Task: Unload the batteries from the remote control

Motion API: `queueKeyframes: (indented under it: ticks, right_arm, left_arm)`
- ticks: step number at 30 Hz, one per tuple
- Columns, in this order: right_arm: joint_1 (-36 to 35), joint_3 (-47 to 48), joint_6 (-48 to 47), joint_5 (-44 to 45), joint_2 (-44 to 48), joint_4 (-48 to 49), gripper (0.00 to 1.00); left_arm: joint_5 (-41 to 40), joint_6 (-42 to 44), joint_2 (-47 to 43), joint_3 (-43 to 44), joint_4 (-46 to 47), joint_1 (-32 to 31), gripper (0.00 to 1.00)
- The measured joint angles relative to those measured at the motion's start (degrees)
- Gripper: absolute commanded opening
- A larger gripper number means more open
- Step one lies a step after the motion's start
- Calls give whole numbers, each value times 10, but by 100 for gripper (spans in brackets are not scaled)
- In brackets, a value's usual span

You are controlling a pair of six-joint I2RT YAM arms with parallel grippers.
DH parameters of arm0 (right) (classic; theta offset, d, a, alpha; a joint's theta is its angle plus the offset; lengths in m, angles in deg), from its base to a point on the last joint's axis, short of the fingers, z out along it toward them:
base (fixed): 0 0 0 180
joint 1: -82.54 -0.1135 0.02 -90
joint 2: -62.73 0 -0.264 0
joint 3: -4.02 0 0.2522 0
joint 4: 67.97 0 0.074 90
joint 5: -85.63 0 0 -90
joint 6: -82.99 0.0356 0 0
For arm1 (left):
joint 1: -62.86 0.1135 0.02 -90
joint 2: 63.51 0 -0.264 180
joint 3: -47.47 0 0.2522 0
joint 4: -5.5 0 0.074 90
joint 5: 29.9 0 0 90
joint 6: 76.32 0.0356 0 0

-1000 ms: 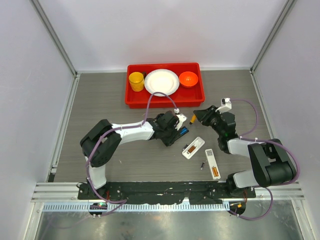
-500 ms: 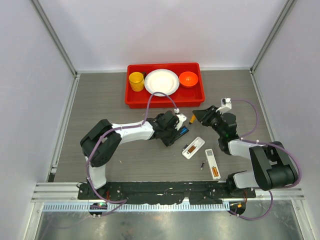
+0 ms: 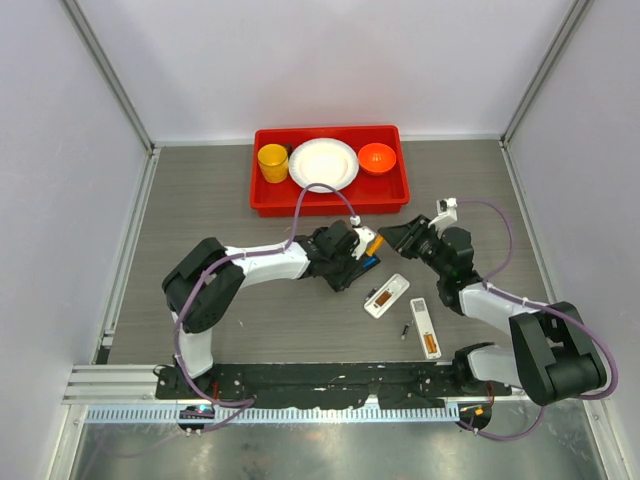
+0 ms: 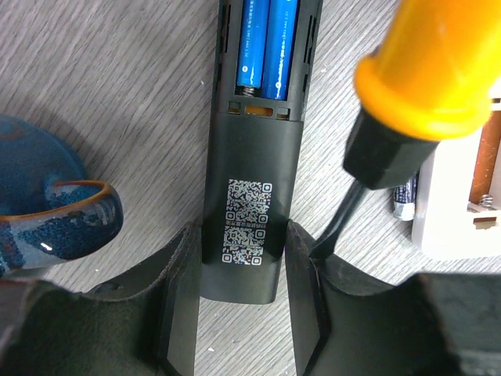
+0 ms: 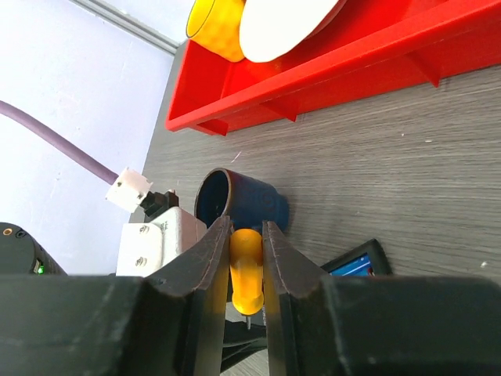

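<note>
Two glossy blue batteries (image 4: 266,47) sit side by side in the open bay of the black remote (image 4: 249,157), mid-worktop, just near of the red plastic tray (image 3: 270,205). Left jaws are clenched on the remote's matte body, at the end with the QR sticker. Right jaws are grasping the screwdriver (image 4: 429,70) by its smooth orange handle. Its black shaft slants down beside the remote; tip touching a left finger (image 4: 301,298) or just off it, can't tell. A third, darker battery (image 4: 405,196) lies against the white remote (image 4: 462,196). A glazed blue mug (image 4: 47,211) stands just beside the black one. The worktop (image 3: 200,200) is grey wood grain.
</note>
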Motion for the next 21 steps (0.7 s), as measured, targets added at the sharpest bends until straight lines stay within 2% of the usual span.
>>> queueKeyframes:
  ticks: [4,8,9,11,12,15,21]
  right_arm:
    - [1,0,-2,5,18,-25,1]
    - [1,1,-15,14,27,-57,1]
    - [1,1,-20,16,28,-67,1]
    - [1,3,-32,22,30,-87,1]
    - [1,4,-38,24,32,-98,1]
    - [1,11,-56,38,42,-130,1]
    - [1,15,-91,67,87,-169,1]
  left_arm:
    - [3,0,1,0,4,0,1]
    - [3,0,0,-1,7,0,7]
    - [1,-1,0,-2,8,0,13]
    - [-4,-2,-3,-6,12,-3,20]
    - [-13,-2,-5,-10,17,-6,33]
    - [-35,-2,-8,-16,24,-16,55]
    - [-51,1,-12,-24,34,-27,71]
